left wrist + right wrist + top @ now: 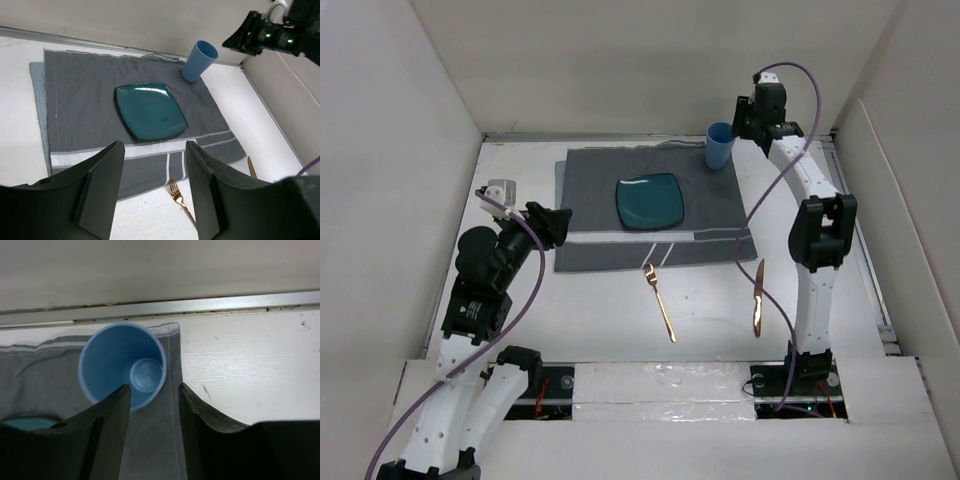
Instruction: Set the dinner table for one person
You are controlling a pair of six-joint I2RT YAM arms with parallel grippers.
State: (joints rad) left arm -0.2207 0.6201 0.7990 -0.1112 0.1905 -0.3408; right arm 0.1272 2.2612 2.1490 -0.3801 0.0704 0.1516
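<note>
On the white dinner table [620, 315] lies a grey striped placemat [590, 195] with a teal square plate [649, 201] at its middle and a blue cup [720, 146] upright on its far right corner. A copper fork [660, 302] and a copper knife [758, 297] lie on the bare table in front of the mat. My right gripper [752, 118] is open just above and right of the cup [122, 365]; the jaws stand apart with nothing between them. My left gripper [560, 226] is open and empty at the mat's left edge, facing the plate [150, 111] and fork [180, 200].
White walls close the table at the back and both sides. A metal rail [160, 307] runs along the far edge behind the cup. The right arm's links [815, 240] rise over the table's right side beside the knife.
</note>
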